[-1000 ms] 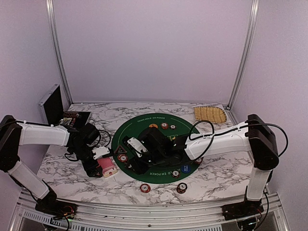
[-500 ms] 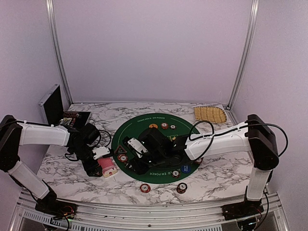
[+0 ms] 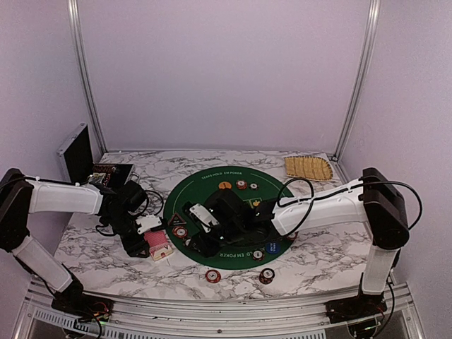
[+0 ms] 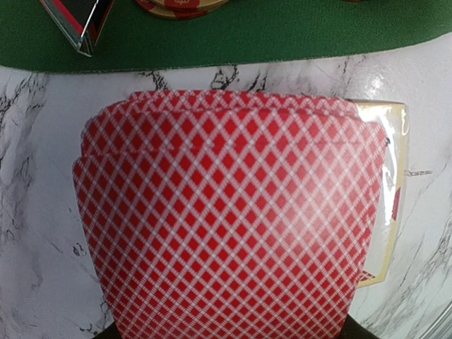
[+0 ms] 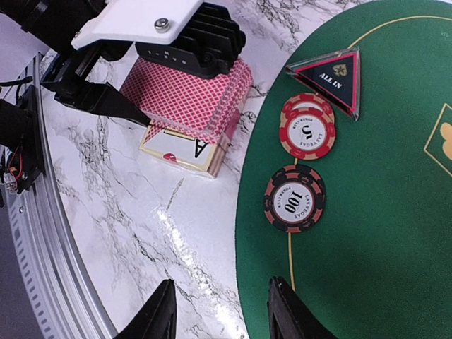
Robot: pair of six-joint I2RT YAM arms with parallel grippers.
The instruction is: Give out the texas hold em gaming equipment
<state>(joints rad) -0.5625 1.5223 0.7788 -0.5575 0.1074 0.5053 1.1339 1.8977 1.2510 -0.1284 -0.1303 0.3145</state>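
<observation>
Item: deal-out in progress, deck stage. Far left, an open metal case (image 3: 75, 151), no legible marking. Left gripper (image 3: 150, 239) is clamped on the deck of red-backed playing cards (image 4: 226, 226). It holds the deck on the marble just left of the round green mat (image 3: 212, 212), directly over a cream pile or pack (image 5: 185, 152) whose face shows "A". The deck's edges look stepped and slightly bowed, so the sound course is probably a firm pinch and a straight lift before any sideways travel, to avoid shedding cards or dragging the pack beneath. On the mat's left part stand a clear-edged dark triangular marker (image 5: 328, 76) lettered "ALL IN", a red-and-cream chip stack (image 5: 307, 129) reading "5" and "LAS VEGAS POKER CLUB", and a dark chip stack (image 5: 294, 198) reading "100". Right gripper (image 5: 222, 314) hangs over the mat's left rim with jaws parted and nothing between them, well placed to take a top card; it should approach the deck's free edge, clear of both chip stacks. The mat's border reads "TEXAS HOLD EM POKER". Further right are an orange round button (image 3: 224, 185) and a blue round button (image 3: 270, 247), writing too small to read. Far right, a woven straw tray (image 3: 308, 167), unmarked.
</observation>
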